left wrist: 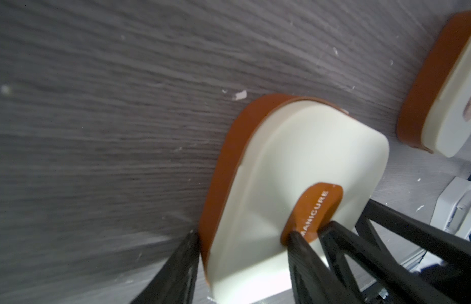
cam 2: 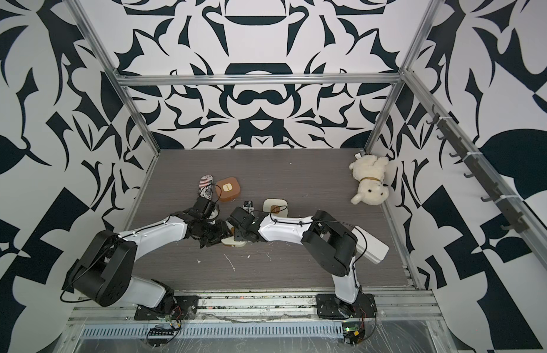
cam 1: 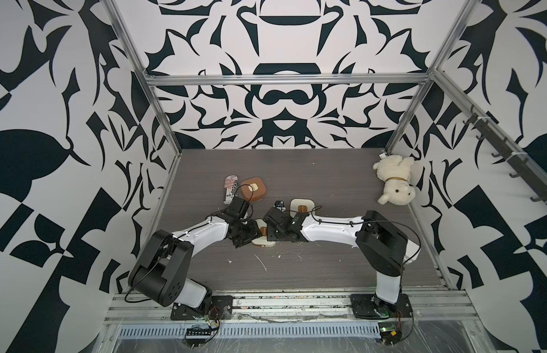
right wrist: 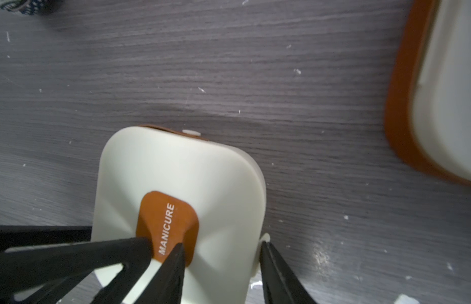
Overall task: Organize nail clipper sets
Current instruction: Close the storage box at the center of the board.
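Note:
A cream nail clipper case (left wrist: 295, 158) with a brown base and a brown "MANICURE" label lies mid-table between both arms, partly hidden in a top view (cam 1: 264, 243). My left gripper (left wrist: 242, 237) is part open astride it, one finger against the brown base edge and the other on the label. My right gripper (right wrist: 221, 244) stands open astride the same case (right wrist: 176, 163), one finger over the label and the other beside a small side tab. A second cream case (cam 1: 301, 205) lies just behind the right wrist. A brown case (cam 1: 253, 192) lies further back left. No loose clippers show.
A crushed red-and-white striped can (cam 1: 230, 189) lies beside the brown case, close behind the left wrist. A white plush dog (cam 1: 394, 180) sits in the back right corner. Metal frame posts and patterned walls enclose the grey wood-grain table (cam 1: 327, 171). White flecks dot the front (cam 1: 260, 262).

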`<state>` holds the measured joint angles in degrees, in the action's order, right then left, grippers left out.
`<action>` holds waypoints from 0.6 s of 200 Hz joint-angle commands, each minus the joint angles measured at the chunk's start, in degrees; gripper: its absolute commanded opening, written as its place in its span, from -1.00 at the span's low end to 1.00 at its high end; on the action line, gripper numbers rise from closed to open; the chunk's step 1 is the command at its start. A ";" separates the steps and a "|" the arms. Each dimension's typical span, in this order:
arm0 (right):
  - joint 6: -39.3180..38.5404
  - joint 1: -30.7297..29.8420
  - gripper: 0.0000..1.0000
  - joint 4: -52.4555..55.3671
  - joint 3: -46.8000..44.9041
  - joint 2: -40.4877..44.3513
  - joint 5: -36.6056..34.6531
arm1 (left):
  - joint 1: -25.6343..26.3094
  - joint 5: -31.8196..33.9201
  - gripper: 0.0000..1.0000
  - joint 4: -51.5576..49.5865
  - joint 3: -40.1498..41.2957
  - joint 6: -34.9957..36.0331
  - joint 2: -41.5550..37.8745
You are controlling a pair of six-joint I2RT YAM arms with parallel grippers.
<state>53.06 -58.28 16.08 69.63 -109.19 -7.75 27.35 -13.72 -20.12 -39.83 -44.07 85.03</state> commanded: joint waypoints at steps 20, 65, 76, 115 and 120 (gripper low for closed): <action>1.56 0.36 0.00 -0.14 -3.80 -2.06 5.11 | 1.26 1.15 0.14 -5.20 3.11 0.10 4.61; 2.87 0.57 0.00 -3.60 -5.31 -3.11 7.57 | 1.30 0.36 0.13 -5.36 0.78 0.81 6.05; 3.23 0.54 -0.01 -4.63 -5.76 -3.43 8.19 | 1.39 0.03 0.11 -5.35 0.21 0.97 6.69; 5.91 0.47 -0.06 -10.38 -8.37 -4.84 11.08 | 2.63 -0.08 0.09 -5.01 -1.42 1.16 8.84; 6.45 0.45 -0.06 -11.59 -8.94 -4.97 11.60 | 2.73 -0.15 0.09 -4.90 -1.40 1.10 9.13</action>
<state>57.36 -56.34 7.79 64.99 -108.53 -4.93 27.42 -14.44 -23.11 -43.44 -43.90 88.23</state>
